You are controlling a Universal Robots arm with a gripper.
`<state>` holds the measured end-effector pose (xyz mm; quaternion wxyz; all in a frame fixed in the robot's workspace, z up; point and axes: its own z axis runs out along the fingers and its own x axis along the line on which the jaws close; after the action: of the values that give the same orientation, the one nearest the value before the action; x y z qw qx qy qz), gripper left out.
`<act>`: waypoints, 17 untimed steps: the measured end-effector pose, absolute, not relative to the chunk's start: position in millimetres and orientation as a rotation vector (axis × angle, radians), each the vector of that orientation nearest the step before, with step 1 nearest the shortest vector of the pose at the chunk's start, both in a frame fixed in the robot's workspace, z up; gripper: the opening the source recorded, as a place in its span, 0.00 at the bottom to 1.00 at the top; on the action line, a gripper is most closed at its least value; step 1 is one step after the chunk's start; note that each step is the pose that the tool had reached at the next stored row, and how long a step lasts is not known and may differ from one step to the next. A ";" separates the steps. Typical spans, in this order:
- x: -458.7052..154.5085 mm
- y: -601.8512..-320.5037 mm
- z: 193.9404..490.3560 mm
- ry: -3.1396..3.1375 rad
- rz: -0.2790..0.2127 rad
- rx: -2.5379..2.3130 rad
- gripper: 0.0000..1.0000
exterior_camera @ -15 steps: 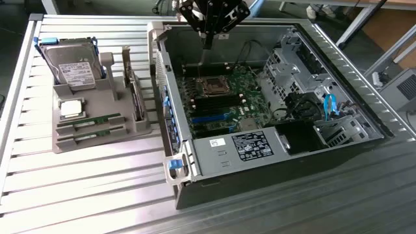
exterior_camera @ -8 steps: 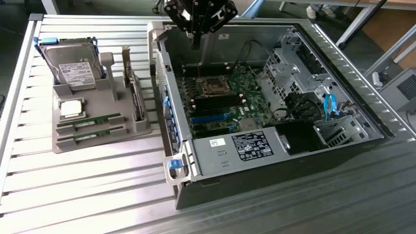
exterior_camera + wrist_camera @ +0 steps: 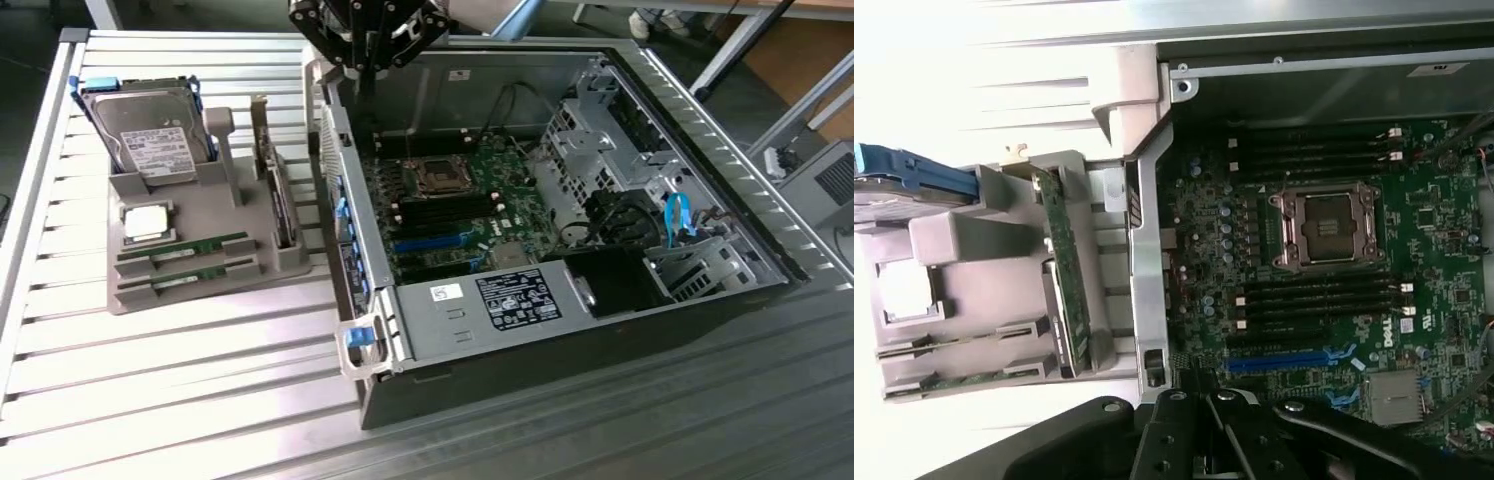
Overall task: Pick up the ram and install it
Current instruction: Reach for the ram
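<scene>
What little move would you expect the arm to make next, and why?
Probably a swing toward the exterior view's left, I'd guess: the gripper hangs shut and empty over the edge of the computer case, while the ram sticks lie untouched in the gray holder beside it.

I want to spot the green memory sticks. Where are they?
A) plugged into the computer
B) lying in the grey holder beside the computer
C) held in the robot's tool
B: both green sticks lie flat in the grey holder beside the computer case.
</scene>
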<state>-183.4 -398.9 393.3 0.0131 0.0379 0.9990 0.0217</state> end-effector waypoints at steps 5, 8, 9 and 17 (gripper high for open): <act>-196.8 -399.0 393.3 3.112 0.068 0.118 0.09; -205.7 -398.9 393.3 3.113 0.068 0.118 0.09; -208.3 -398.9 393.3 3.112 0.068 0.118 0.09; -260.1 -399.0 393.3 3.113 0.068 0.118 0.09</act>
<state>-260.1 -399.0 393.3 0.0131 0.0378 0.9990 0.0217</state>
